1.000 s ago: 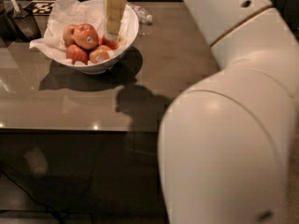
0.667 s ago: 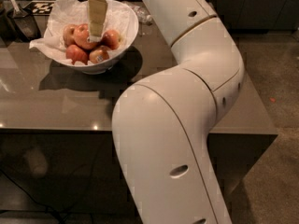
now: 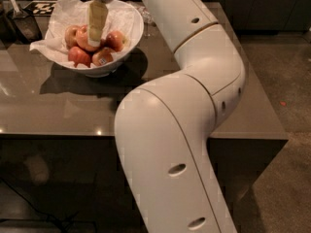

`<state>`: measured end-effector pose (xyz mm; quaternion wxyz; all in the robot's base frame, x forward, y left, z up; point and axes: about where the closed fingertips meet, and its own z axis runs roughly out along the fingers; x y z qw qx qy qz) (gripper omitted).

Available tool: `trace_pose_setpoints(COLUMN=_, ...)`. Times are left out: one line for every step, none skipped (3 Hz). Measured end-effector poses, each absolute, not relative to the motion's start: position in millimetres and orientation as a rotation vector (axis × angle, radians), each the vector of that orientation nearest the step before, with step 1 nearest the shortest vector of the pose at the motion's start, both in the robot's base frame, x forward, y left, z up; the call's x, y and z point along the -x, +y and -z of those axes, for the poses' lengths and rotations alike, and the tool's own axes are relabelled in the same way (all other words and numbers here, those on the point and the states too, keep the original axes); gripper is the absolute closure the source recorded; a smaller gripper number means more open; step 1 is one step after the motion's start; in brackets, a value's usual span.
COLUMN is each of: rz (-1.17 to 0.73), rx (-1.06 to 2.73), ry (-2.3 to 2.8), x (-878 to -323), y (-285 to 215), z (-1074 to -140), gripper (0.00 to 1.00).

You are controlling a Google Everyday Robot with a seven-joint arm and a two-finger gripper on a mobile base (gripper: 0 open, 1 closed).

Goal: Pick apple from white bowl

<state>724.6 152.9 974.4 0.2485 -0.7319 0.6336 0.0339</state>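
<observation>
While apples (image 3: 115,40) fill the white bowl (image 3: 132,37), the end effector (image 3: 96,28), grip unclear, overhangs the apple (image 3: 81,39).

5 apples (image 3: 78,56), 1 white bowl (image 3: 137,30), 1 gripper (image 3: 95,42) inside.

The white arm (image 3: 204,76) folds at its elbow and reaches far left, its pincer (image 3: 96,33) hanging at a tilt at upper left.

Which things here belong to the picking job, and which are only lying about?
Job: the apple, the white bowl, the gripper hanging right over that apple.
Lying about: other apples, paper lining, dark utensil at the table far-left corner.
</observation>
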Motion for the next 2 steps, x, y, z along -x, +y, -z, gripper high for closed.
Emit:
trace_pose_setpoints(rz=-0.143, rx=1.991, ry=1.748, x=-733.2, y=159.6, z=-954.4, gripper=0.00)
trace_pose_setpoints(rz=-0.176, rx=1.999, ry=1.754, x=-737.9, y=164.5, z=-940.8, gripper=0.00)
